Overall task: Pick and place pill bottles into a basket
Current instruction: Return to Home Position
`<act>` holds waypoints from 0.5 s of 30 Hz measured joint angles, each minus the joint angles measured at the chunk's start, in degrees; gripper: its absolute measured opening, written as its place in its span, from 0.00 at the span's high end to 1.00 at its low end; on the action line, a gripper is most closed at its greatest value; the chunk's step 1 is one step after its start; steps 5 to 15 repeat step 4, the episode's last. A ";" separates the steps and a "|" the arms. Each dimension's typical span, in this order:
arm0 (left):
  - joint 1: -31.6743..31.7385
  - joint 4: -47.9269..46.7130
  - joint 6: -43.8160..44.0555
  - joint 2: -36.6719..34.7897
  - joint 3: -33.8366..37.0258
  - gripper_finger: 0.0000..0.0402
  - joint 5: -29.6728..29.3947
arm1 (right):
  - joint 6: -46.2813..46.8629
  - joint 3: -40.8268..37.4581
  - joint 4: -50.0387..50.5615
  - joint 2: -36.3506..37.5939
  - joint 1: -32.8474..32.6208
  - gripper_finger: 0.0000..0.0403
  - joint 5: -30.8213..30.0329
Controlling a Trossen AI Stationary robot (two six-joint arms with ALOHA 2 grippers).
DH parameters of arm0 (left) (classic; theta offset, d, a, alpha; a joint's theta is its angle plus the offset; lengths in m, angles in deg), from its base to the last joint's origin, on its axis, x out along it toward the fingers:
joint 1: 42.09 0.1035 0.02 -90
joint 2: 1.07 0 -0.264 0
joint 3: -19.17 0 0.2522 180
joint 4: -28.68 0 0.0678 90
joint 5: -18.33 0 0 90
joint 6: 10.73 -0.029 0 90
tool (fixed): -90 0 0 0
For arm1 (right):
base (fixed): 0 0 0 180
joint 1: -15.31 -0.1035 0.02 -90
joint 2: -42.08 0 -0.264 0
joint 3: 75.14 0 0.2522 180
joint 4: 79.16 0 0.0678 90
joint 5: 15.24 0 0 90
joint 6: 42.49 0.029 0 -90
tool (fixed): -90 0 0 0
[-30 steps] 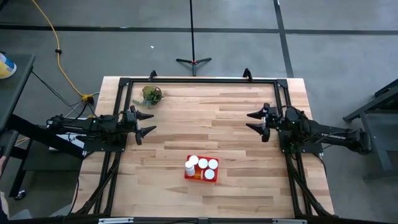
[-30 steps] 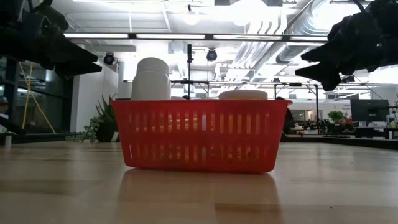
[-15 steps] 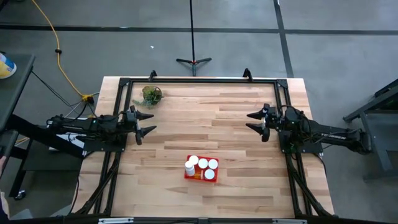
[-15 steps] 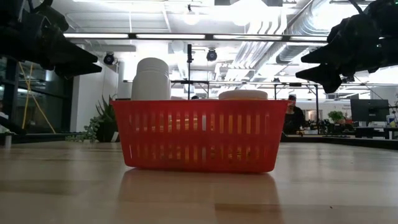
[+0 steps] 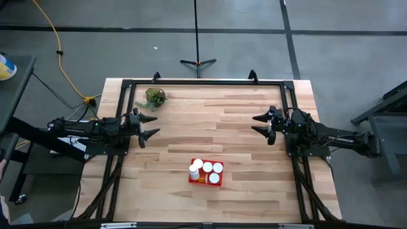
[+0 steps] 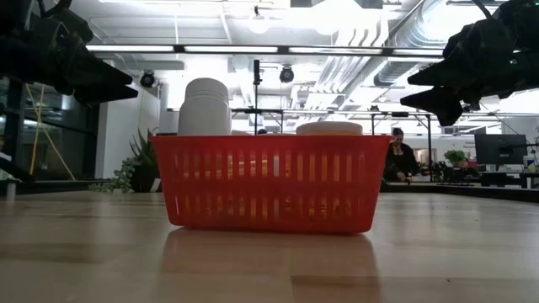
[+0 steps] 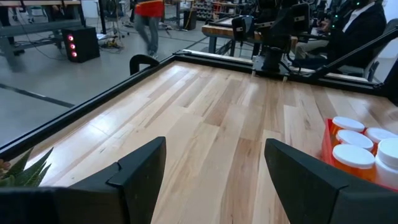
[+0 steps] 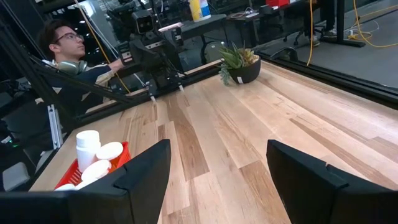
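Observation:
The red basket (image 5: 205, 178) stands on the wooden table near its front edge, a little left of the middle, with several white-capped pill bottles (image 5: 207, 168) upright inside. In the low view the basket (image 6: 271, 183) shows a whitish bottle (image 6: 205, 108) rising above its rim. My left gripper (image 5: 150, 126) hangs open above the table's left side. My right gripper (image 5: 257, 123) hangs open above the right side. Both hold nothing. The left wrist view shows the bottles (image 7: 353, 154) in the basket, and the right wrist view shows them (image 8: 97, 154) too.
A small green potted plant (image 5: 154, 97) stands at the table's far left corner. A black frame (image 5: 203, 81) runs around the table's edges. A person (image 8: 65, 46) sits beyond the table's left side in the right wrist view. Bare wood lies between the grippers.

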 joint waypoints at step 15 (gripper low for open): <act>0.00 0.00 0.00 0.00 0.00 0.23 0.06 | -0.02 0.00 0.00 0.00 0.00 0.36 0.00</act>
